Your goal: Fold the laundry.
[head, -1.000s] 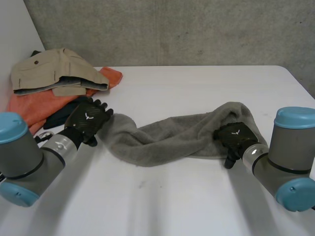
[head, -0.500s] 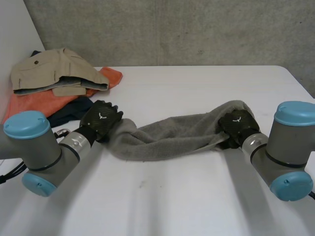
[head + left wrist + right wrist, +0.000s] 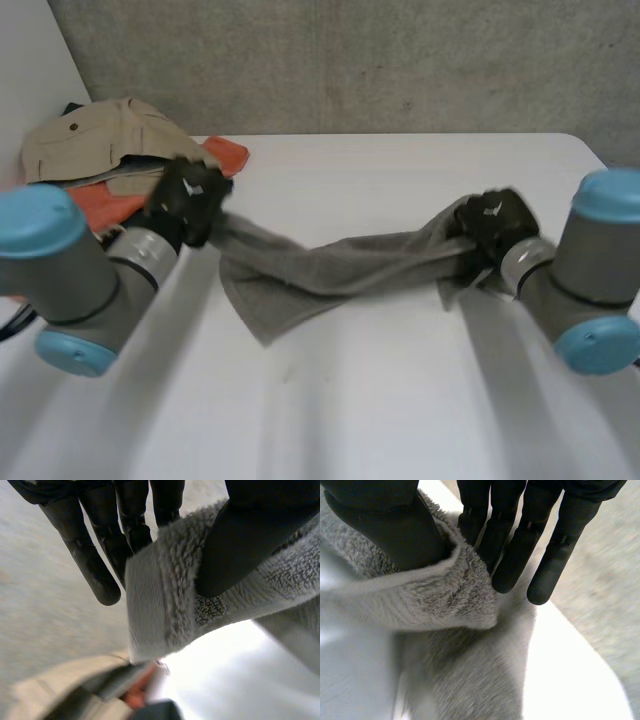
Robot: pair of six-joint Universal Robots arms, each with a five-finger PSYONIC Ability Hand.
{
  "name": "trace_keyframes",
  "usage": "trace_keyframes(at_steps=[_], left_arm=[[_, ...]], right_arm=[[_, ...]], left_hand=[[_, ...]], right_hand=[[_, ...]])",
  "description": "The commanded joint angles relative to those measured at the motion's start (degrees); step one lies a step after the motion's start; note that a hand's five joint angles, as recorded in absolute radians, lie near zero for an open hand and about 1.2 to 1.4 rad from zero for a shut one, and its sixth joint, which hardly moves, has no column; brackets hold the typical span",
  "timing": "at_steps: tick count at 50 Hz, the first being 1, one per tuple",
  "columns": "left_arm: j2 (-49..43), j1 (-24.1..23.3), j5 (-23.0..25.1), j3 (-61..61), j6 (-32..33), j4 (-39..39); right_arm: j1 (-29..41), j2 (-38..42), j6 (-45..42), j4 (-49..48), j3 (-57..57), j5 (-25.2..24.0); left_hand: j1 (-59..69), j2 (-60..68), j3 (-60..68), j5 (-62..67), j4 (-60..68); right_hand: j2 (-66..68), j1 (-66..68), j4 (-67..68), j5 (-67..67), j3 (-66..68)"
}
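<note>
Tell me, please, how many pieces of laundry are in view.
3 at least: the grey towel held between the left hand and right hand, a beige garment beyond the left hand, and an orange cloth under it. Others may be hidden beneath.

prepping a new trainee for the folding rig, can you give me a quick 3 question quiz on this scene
1. True or false: the left hand and the right hand each pinch an end of the grey towel.
2. What lies on top of the orange cloth at the far left of the table? A) a beige garment B) a blue shirt C) a white sock
3. In the left wrist view, what presses the towel against the fingers?

Key: 1 true. 2 A. 3 the thumb.
</note>
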Motion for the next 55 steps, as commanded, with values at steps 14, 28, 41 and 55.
trace_keyframes(at_steps=[14, 28, 41, 55], left_arm=[[27.5, 0.0, -7.6, 0.8, -15.1, -23.6], [-2.2, -3.6, -16.8, 34.4, -15.6, -17.1], [-1.6, -4.7, -22.5, 37.5, -19.2, 2.7], [-2.2, -4.7, -25.1, 11.6, -19.1, -8.7]], right_arm=[[-5.4, -17.4, -10.5, 40.7, -28.5, -2.9], [-4.4, 4.0, -14.0, 22.7, -47.1, 8.7], [-3.0, -6.4, -8.5, -9.6, -33.6, 5.8], [-3.7, -5.8, -9.3, 6.6, -6.8, -3.6]], left_hand=[[14.6, 11.7, 12.0, 14.4, 11.5], [14.6, 11.7, 12.0, 14.4, 11.5], [14.6, 11.7, 12.0, 14.4, 11.5], [14.6, 11.7, 12.0, 14.4, 11.5]], right_hand=[[12.6, 16.4, 11.4, 14.2, 12.1], [12.6, 16.4, 11.4, 14.2, 12.1], [12.6, 16.4, 11.4, 14.2, 12.1], [12.6, 16.4, 11.4, 14.2, 12.1]])
